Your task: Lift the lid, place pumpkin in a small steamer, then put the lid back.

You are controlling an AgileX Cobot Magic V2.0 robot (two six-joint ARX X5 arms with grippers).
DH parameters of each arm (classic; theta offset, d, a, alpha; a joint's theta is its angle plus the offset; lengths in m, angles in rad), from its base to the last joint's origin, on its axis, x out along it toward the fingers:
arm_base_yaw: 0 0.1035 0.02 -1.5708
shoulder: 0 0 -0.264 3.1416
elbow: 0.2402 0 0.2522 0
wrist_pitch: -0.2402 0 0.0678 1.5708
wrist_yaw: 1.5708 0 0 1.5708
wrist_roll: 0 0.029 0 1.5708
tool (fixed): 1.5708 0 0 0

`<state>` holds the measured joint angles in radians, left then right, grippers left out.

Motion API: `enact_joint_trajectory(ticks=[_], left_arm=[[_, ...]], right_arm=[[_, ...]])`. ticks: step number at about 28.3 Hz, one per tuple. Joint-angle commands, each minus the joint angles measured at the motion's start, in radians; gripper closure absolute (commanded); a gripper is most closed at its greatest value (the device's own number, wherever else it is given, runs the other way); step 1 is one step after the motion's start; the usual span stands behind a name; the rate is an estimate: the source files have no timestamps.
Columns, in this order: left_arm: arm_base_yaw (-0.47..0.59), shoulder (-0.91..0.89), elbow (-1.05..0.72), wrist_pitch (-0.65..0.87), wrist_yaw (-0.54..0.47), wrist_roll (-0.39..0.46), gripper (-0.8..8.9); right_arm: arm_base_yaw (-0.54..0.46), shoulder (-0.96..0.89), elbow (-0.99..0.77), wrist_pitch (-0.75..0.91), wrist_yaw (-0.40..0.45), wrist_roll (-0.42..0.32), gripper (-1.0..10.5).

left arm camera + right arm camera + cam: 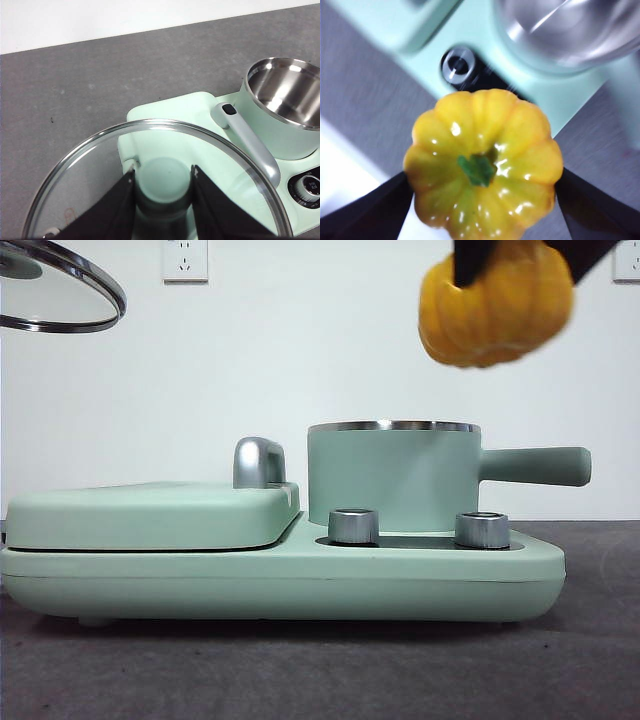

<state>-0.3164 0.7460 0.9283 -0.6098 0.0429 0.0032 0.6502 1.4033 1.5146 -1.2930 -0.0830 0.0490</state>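
Observation:
The small steamer (392,478) stands uncovered on the mint-green appliance base (280,575), its handle pointing right; its bare steel inside (287,90) shows in the left wrist view. High at the top right, above and slightly right of the pot, hangs the yellow-orange pumpkin (495,305), with my right gripper (482,195) shut on its sides, green stem facing the right wrist camera. The glass lid (60,290) is held up at the top left, tilted, my left gripper (162,192) shut on its mint-green knob (162,180).
A flat mint-green griddle cover (150,515) with a silver handle (258,462) fills the base's left half. Two silver knobs (352,526) (482,529) stand in front of the pot. Dark grey table (320,670) all around; a white wall with sockets behind.

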Motion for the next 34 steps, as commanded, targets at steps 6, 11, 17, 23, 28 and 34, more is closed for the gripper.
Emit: enact_joint_trajectory(ticks=[6,11,17,23,28,34], left_arm=[[-0.002,0.005,0.016,0.03,-0.003,-0.008,7.98],[-0.002,0.008,0.016,0.031,-0.003,-0.008,7.98],[-0.002,0.012,0.016,0.031,-0.003,-0.003,7.98],[-0.002,0.013,0.016,0.032,-0.003,0.007,7.98],[-0.002,0.013,0.016,0.032,-0.003,0.014,7.98],[-0.002,0.013,0.016,0.032,-0.003,0.019,7.98]], right_arm=[[-0.085,0.243,0.284,0.027,0.013,-0.056,5.7],[-0.111,0.381,0.388,0.094,0.013,-0.084,5.7],[-0.118,0.509,0.414,0.195,0.013,-0.087,5.7],[-0.117,0.595,0.414,0.25,0.013,-0.091,5.7],[-0.117,0.647,0.414,0.264,0.019,-0.092,5.7],[-0.117,0.698,0.414,0.241,0.031,-0.092,5.7]])
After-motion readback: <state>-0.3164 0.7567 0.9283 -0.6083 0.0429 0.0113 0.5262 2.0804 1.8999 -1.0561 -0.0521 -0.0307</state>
